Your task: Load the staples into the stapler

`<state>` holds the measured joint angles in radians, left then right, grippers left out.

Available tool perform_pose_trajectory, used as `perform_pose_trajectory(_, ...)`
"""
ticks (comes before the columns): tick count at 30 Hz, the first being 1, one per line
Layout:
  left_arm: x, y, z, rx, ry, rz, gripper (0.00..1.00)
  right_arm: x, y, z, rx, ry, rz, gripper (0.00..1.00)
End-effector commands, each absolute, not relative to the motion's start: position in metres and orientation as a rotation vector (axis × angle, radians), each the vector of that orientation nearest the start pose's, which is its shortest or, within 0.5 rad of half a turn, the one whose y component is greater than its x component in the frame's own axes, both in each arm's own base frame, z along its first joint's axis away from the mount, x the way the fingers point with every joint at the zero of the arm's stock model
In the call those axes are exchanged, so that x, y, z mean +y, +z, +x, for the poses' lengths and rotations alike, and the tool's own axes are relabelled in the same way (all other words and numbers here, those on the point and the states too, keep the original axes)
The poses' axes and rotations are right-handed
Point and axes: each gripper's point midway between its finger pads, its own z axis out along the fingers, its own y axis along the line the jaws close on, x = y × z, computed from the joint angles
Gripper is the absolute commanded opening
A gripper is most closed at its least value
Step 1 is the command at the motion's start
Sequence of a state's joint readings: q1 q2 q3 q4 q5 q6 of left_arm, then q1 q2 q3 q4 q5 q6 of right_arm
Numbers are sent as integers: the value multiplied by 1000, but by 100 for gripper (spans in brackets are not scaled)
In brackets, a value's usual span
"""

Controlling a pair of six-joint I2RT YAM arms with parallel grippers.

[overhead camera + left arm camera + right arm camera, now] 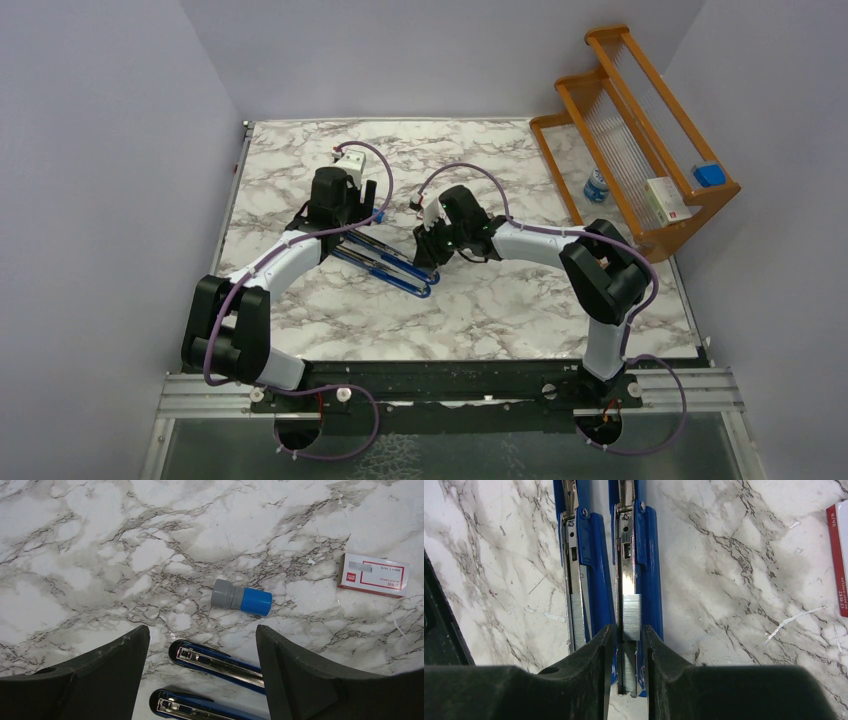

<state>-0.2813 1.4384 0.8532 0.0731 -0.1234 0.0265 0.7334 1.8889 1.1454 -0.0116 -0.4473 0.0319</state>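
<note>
**Staple strip on the open stapler rail, right gripper astride it**

Staple strip (631, 616): short, silvery-grey and ribbed. It lies in the metal channel of the right-hand blue rail, which lies side by side with the other. The strip's long axis runs along the rail, pointing straight away from the wrist in the right wrist view. Its near part passes down between the fingertips.

Right gripper (626, 641): the jaws stand a narrow gap apart, one finger on each side of the strip and across its width. I cannot tell whether the pads bear on the strip or only flank it. This arm is the nearer one by far.

Left gripper (201, 642): spread wide and holding nothing. It hangs above the rounded free ends of the two rails, well apart from the strip.

Staple box (372, 575): flat, white with a red label, lying on the marble table top (100, 540) well clear of the rails.

Blue-capped cylinder (241, 597): lies on its side just beyond the rail ends and has no part in the task.

Judgement: the strip looks aligned with its channel. The coming move depends on the right gripper's jaws closing sideways, across the strip's axis, without dragging it out of line.
</note>
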Motion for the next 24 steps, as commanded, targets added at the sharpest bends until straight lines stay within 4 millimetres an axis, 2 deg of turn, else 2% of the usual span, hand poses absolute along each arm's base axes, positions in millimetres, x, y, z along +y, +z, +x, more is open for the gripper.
perform_pose_trajectory(1, -94, 146, 410, 2017, -50, 230, 81, 375, 55, 291, 2158, 915, -1078, 32)
perform_pose_trajectory(8, -95, 146, 410, 2018, -50, 232, 81, 375, 63, 295, 2131, 908, -1049, 33)
perform_pose_trajectory(14, -95, 146, 409, 2018, -49, 232, 81, 379, 81, 304, 2075, 905, -981, 40)
perform_pose_trajectory(24, -95, 147, 409, 2015, -51, 231, 81, 373, 66, 303, 2142, 871, -974, 39)
